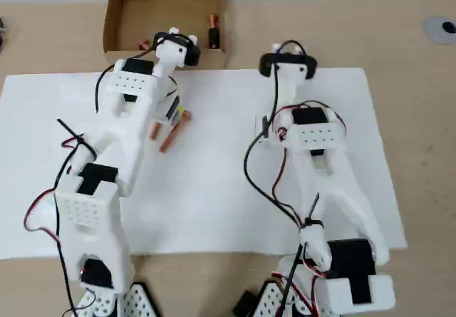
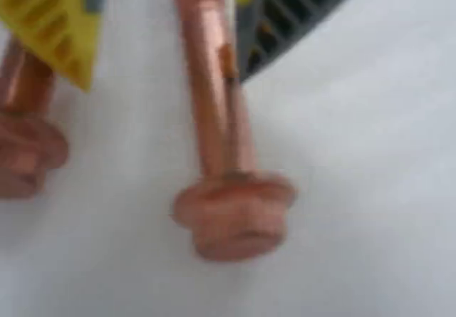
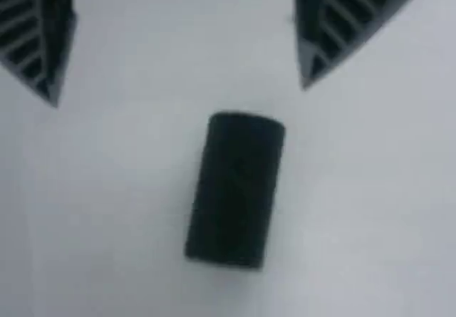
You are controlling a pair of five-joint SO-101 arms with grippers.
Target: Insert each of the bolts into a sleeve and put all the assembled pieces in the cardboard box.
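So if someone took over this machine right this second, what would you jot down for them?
Left gripper open, astride one bolt on the white sheet; a second bolt lies beside it.
Right gripper open over a black sleeve lying on the sheet.
Done: one assembled piece in the cardboard box.
To do: sleeve both bolts, then box them.

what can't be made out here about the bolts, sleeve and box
- High view: the left arm covers part of both bolts.
- Left wrist view: the second bolt is cut off by the frame edge and a yellow finger.
- Right wrist view: the sleeve is blurred, its bore unreadable.
- High view: a copper piece in the cardboard box is half behind the left arm, too small to identify.
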